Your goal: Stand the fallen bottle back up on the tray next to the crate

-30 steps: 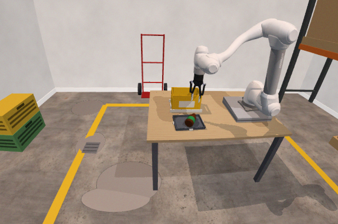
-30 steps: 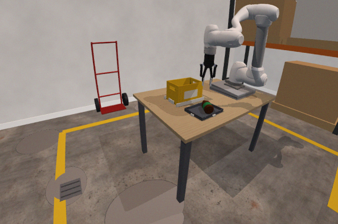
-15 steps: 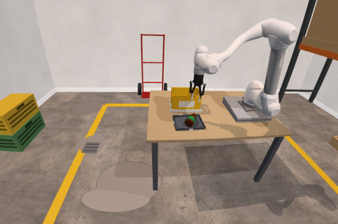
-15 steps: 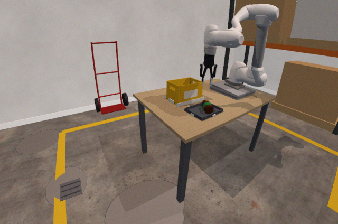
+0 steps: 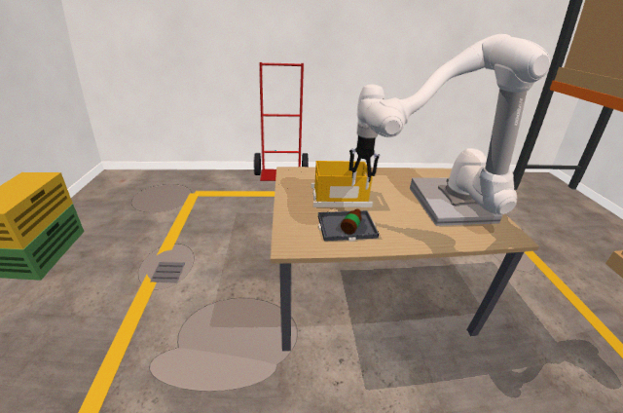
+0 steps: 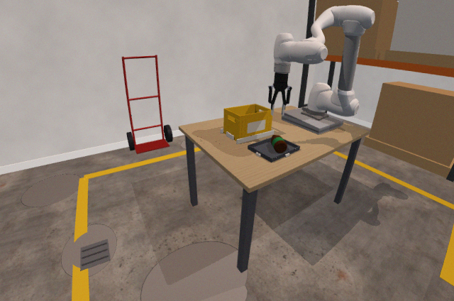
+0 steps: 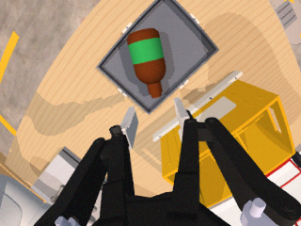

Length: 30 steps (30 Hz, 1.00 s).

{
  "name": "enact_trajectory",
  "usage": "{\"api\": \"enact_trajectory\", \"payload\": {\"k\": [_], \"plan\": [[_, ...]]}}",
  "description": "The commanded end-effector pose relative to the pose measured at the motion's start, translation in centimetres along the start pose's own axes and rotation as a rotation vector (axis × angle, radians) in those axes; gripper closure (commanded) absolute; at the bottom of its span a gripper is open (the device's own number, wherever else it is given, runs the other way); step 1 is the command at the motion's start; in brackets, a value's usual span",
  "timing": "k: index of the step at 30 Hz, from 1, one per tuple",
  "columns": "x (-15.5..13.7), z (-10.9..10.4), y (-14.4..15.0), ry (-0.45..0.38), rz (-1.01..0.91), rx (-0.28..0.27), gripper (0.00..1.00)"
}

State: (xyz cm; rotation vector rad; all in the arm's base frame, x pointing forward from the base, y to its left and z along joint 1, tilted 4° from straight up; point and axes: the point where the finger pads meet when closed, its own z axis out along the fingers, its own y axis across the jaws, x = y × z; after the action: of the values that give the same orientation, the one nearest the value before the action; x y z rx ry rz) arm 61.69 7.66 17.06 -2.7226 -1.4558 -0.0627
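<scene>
Matt grained wood table, smooth dark tray, glossy brown bottle.

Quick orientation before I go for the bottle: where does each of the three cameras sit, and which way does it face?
Top: high in front of the table, facing the back wall; whole arm visible, tool open by the crate.
Exterior: out past a table corner, angled toward the shelf rack; whole arm visible.
Wrist: above the tool, looking down; only its fingers show.
All three share the fallen bottle on the tray.
</scene>
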Motion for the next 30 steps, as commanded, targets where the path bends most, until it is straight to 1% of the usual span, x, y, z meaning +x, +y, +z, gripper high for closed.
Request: {"api": "enact_trajectory", "payload": {"k": [1,8,16,18,30], "plan": [[0.3,0.3,-0.2,0.003,-0.006,0.002,0.56],[0.3,0.6,-0.2,0.003,-0.007,0.002,0.56],[0.3,2.0,-0.2,0.003,-0.007,0.002,0.56],[0.3,2.0,-0.2,0.003,-0.007,0.002,0.56],[0.3,6.0,-0.2,0.003,-0.007,0.002,0.56]]}}
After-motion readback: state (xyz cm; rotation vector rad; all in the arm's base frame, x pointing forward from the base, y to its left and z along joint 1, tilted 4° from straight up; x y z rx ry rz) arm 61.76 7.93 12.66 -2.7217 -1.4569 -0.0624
